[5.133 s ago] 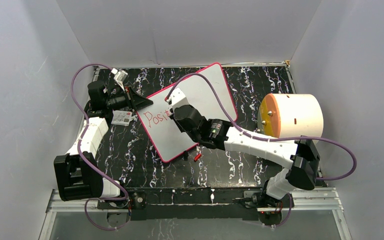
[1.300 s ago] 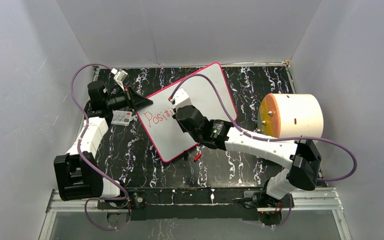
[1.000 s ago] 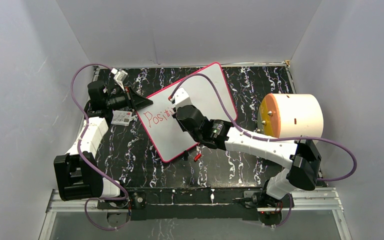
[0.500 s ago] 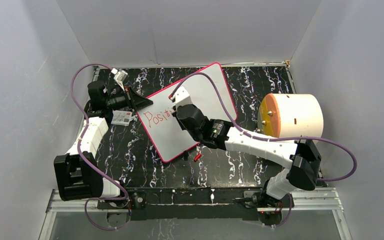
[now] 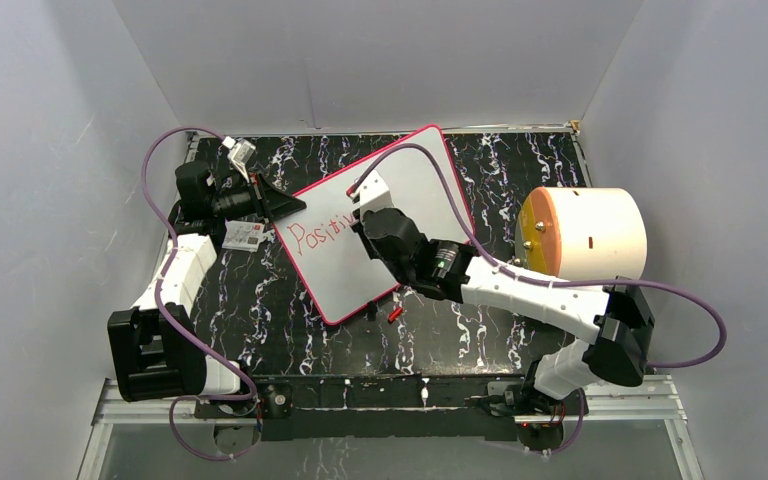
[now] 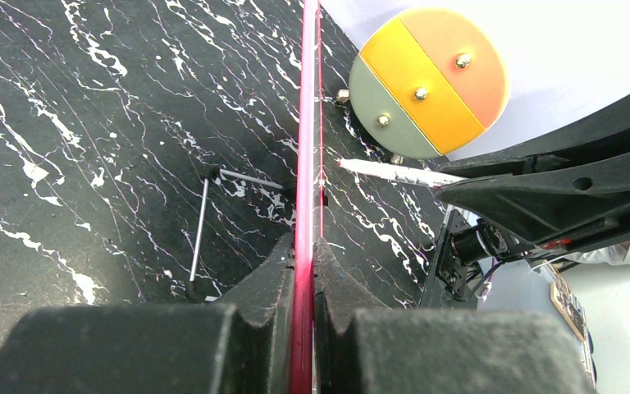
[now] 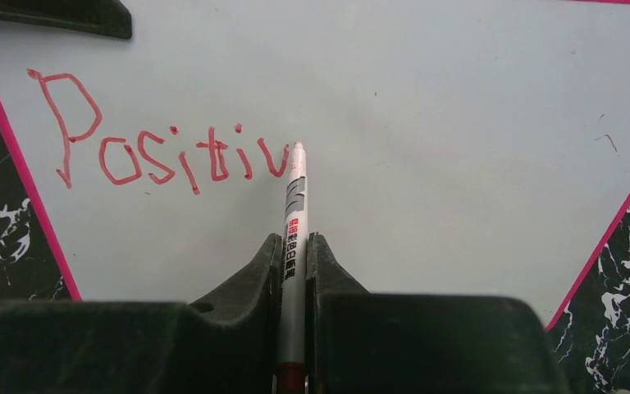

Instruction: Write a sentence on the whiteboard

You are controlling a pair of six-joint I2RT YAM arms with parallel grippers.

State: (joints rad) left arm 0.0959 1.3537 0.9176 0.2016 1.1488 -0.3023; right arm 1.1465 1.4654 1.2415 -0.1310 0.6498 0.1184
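Plain pale grey walls (image 5: 380, 60) close in the back, left and right, evenly lit, with a faint vertical seam in the back one. The surface (image 5: 290, 330) is black with white marble veins. A metal rail (image 5: 650, 398) runs along its near edge.

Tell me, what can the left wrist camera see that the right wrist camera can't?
Only the left wrist view shows the striped round face of the drum and both fingers of the left gripper pinching the whiteboard by its pink edge. Only the right wrist view shows the red writing "Positiv" on the board's white face. Both show the whiteboard, the marker held in the right gripper, and the black marbled table.
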